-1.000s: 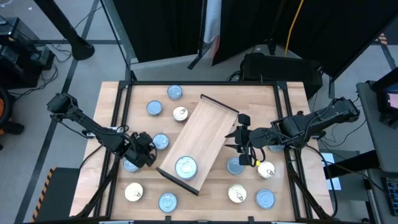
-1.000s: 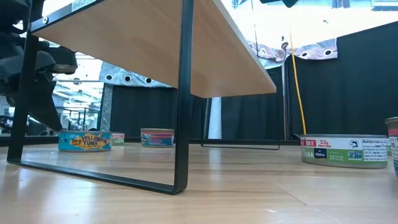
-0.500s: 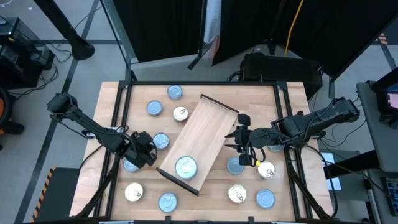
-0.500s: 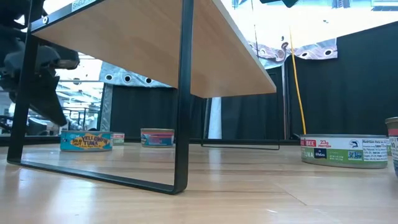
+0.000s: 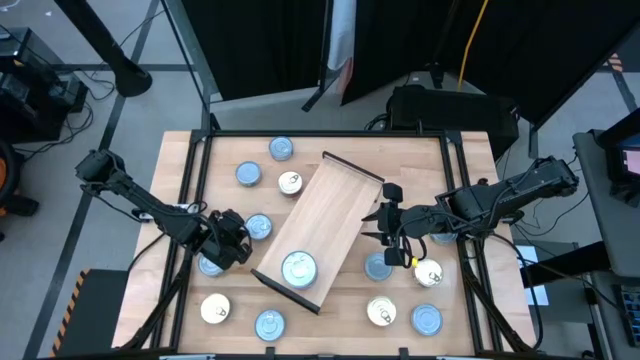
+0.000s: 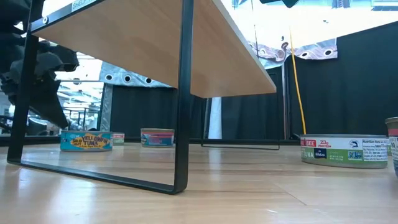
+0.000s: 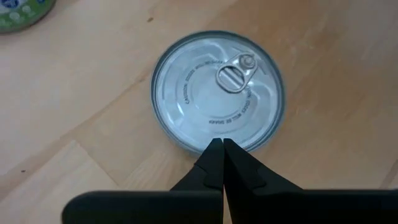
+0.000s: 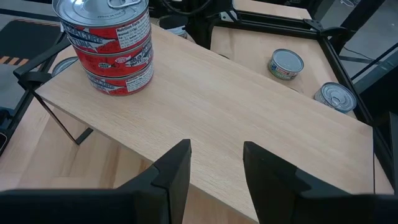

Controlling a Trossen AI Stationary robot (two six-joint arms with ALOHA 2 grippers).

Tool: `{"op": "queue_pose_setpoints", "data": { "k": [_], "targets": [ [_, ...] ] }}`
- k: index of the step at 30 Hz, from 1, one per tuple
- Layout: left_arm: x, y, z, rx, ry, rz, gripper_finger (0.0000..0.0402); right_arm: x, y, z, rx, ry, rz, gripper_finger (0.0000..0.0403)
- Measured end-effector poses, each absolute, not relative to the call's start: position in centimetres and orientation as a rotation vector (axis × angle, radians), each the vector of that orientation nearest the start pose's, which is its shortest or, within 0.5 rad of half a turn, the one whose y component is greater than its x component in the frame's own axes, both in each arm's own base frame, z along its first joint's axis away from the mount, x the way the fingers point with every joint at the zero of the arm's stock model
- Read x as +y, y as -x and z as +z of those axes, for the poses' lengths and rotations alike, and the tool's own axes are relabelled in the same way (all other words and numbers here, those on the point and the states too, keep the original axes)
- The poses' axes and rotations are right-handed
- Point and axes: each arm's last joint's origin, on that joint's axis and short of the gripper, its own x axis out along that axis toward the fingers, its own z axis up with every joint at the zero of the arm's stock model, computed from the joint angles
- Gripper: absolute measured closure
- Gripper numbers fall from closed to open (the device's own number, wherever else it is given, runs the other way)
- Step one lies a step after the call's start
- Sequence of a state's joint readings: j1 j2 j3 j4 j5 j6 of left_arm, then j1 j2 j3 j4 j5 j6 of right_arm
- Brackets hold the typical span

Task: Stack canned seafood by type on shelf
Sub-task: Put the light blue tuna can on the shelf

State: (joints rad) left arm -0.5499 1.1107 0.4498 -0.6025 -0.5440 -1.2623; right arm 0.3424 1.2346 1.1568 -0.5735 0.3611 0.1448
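Left gripper point(image 5: 232, 243) is hovering over a silver pull-tab tin point(image 7: 217, 91) at the front-left of the tabletop point(image 5: 330, 150), just beside the shelf point(image 5: 335, 210). Its fingers point(image 7: 214, 163) are pressed together, tips meeting above the near rim of that tin without pinching it. Compared with the frame one second earlier, the gripper is sitting marginally higher and nearer the shelf in the high view. In the low view the dark arm mass is showing a slightly changed outline behind the shelf leg point(image 6: 181, 93), and the "YELLOWFIN TUNA" tin point(image 6: 86, 140) is sitting a touch further right. Remaining tins are occupying the same positions.

Right gripper point(image 5: 385, 222) is waiting at the right edge of the shelf, fingers point(image 8: 174, 165) spread apart and holding nothing.

Shelf is lying diagonally across the tabletop centre, carrying a stack of red-labelled tins point(image 8: 109, 43) at its front-left end. Loose tins are scattered around it on the tabletop.

Legible markings:
- Blue-and-yellow tin in the low view is reading "YELLOWFIN TUNA".
- Green-and-white tin point(image 6: 342, 151) at the low view's right is showing "BEE", "23g PROTEIN" and "TUNA".
- Stacked red tins are carrying a "Nutrition Facts" panel; the brand cannot be read.
- Lid of the pull-tab tin is bearing embossed circular text, partly legible, including "CAUTION" and "SHARP".
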Motion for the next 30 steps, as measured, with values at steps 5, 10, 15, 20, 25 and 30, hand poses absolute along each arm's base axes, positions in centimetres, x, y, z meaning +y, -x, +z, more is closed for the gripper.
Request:
{"op": "queue_pose_setpoints", "data": {
  "k": [5,10,15,20,25,30],
  "targets": [
    [-7.2,-14.33,14.43,0.852,0.497,0.621,0.0402,7.67,-24.58,33.6,0.607,0.084,-0.062,0.0264],
    [-7.34,-14.2,14.27,0.848,0.494,0.611,0.0402,7.67,-24.58,33.6,0.607,0.085,-0.062,0.0264],
    [-7.39,-14.15,14.26,0.851,0.491,0.607,0.0402,7.67,-24.57,33.6,0.608,0.085,-0.062,0.0264],
    [-7.38,-14.1,14.21,0.864,0.491,0.606,0.0402,7.67,-24.57,33.6,0.608,0.085,-0.062,0.0264],
    [-7.39,-14.09,14.18,0.869,0.491,0.606,0.0402,7.67,-24.57,33.59,0.608,0.085,-0.062,0.0264],
    [-7.42,-14.03,14.13,0.891,0.501,0.599,0.0402,7.67,-24.57,33.59,0.608,0.085,-0.062,0.0264]
  ]
}}
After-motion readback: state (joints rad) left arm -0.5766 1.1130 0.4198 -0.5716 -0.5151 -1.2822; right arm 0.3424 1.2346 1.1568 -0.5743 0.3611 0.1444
